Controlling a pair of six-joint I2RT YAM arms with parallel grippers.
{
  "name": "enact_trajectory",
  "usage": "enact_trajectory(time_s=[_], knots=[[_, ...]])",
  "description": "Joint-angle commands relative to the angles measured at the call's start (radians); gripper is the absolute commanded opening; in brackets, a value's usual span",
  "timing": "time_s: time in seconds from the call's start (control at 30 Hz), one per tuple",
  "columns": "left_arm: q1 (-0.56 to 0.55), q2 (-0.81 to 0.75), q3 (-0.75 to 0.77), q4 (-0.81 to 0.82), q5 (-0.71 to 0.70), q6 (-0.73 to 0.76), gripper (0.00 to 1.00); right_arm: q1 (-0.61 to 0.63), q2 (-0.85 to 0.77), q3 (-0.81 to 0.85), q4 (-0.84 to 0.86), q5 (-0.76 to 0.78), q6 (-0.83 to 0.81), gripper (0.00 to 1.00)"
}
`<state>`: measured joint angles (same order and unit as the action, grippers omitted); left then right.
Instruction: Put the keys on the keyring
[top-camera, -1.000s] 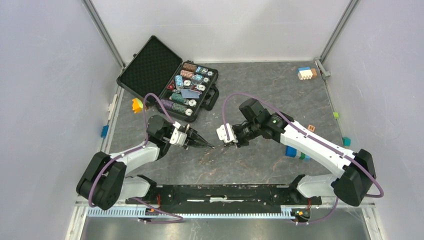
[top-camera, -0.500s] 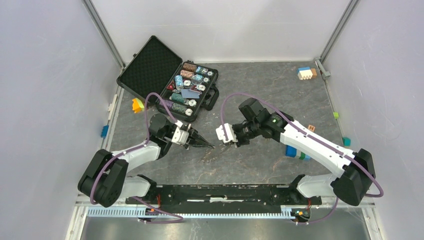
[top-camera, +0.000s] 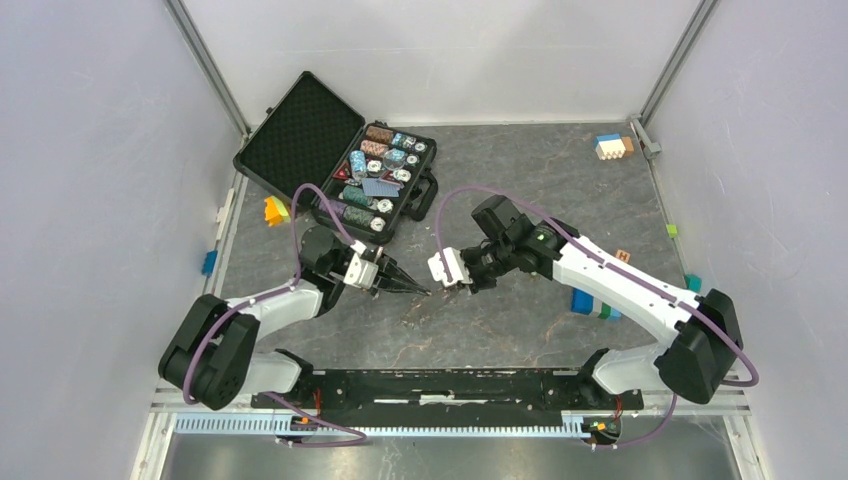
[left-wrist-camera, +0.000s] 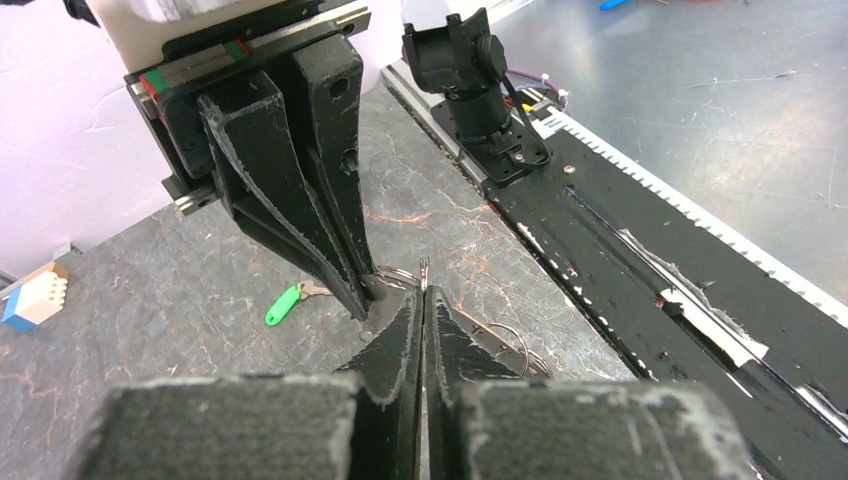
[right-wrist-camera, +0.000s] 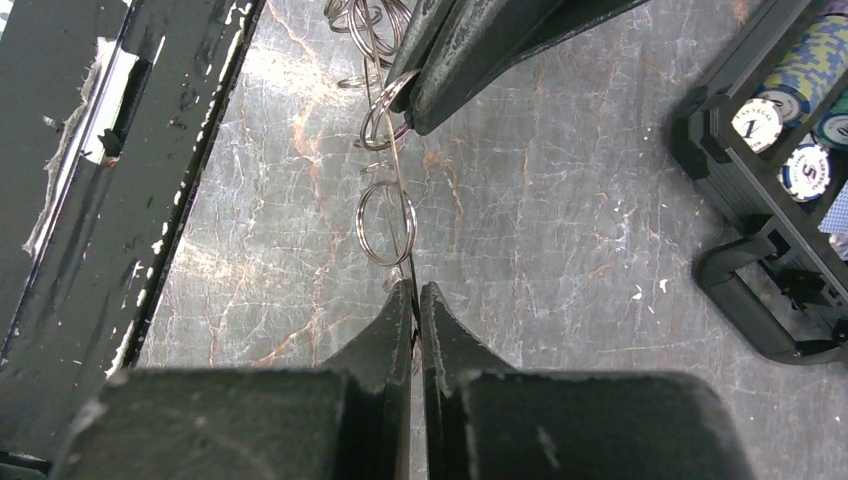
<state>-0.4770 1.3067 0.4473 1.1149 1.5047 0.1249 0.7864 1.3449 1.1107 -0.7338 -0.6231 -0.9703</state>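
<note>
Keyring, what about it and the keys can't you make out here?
Right wrist: keyring seen edge-on only, its upper end running past the left jaws' tips; small rings cut by the top edge.
Left wrist: green key, metal end partly behind the right jaws.
Top external: keyring and keys too small, under both jaws.

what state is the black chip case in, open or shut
Open: the case has its lid folded back, foam lining up, and the chips sit exposed.
</note>
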Motion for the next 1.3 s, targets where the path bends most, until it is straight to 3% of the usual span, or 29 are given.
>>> enact_trajectory(time_s=[0.0, 0.3, 0.5, 0.6, 0.63, 0.73, 0.8, 1.03, 1.27], knots=[[-0.003, -0.005, 0.013, 0.091, 0.098, 0.013, 0.02, -0.007, 0.026, 0.010, 0.020, 0.024, 0.006, 0.02], [-0.006, -0.027, -0.051, 0.088, 0.144, 0.102, 0.02, -0.007, 0.061, 0.001, 0.042, 0.011, 0.025, 0.08], [-0.006, -0.014, -0.061, 0.088, 0.144, 0.122, 0.02, -0.009, 0.054, 0.001, 0.040, 0.006, 0.024, 0.18], [-0.006, -0.004, -0.064, 0.089, 0.144, 0.134, 0.02, -0.009, 0.037, -0.005, 0.038, 0.013, 0.025, 0.30], [-0.006, -0.002, -0.065, 0.090, 0.145, 0.134, 0.02, -0.009, 0.031, -0.004, 0.037, 0.020, 0.026, 0.41], [-0.006, 0.005, -0.069, 0.094, 0.144, 0.135, 0.02, -0.011, 0.005, -0.004, 0.036, 0.048, 0.031, 0.58], [-0.006, 0.004, -0.067, 0.096, 0.147, 0.135, 0.02, -0.016, -0.011, -0.004, 0.034, 0.064, 0.033, 0.64], [-0.006, 0.011, -0.066, 0.083, 0.140, 0.179, 0.02, -0.070, -0.064, 0.002, 0.044, -0.032, 0.051, 0.64], [-0.006, 0.031, -0.021, 0.077, 0.123, 0.179, 0.02, -0.069, -0.002, 0.105, -0.064, -0.293, -0.013, 0.54]])
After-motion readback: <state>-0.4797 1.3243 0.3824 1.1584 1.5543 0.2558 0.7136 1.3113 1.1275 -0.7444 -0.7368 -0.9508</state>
